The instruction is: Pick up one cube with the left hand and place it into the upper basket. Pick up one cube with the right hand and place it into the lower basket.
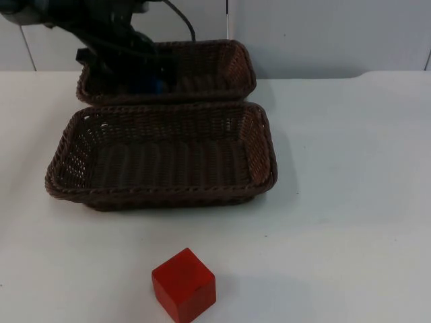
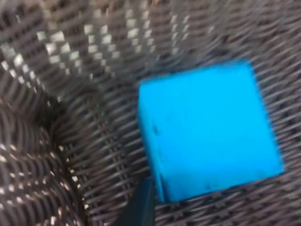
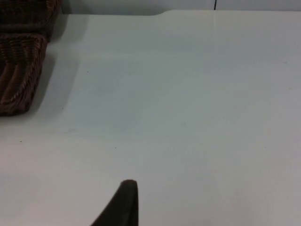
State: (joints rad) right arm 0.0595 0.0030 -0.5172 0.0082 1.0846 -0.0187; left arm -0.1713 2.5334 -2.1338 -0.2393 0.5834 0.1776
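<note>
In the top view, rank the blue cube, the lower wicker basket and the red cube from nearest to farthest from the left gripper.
1. Blue cube, beside the left gripper, inside the upper brown wicker basket.
2. Lower brown wicker basket, directly in front of the upper one.
3. Red cube, on the white table past the lower basket.

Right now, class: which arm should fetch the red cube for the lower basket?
The right. The left gripper is down in the upper basket by the blue cube; the red cube lies before the lower basket, which the task assigns to the right.
</note>
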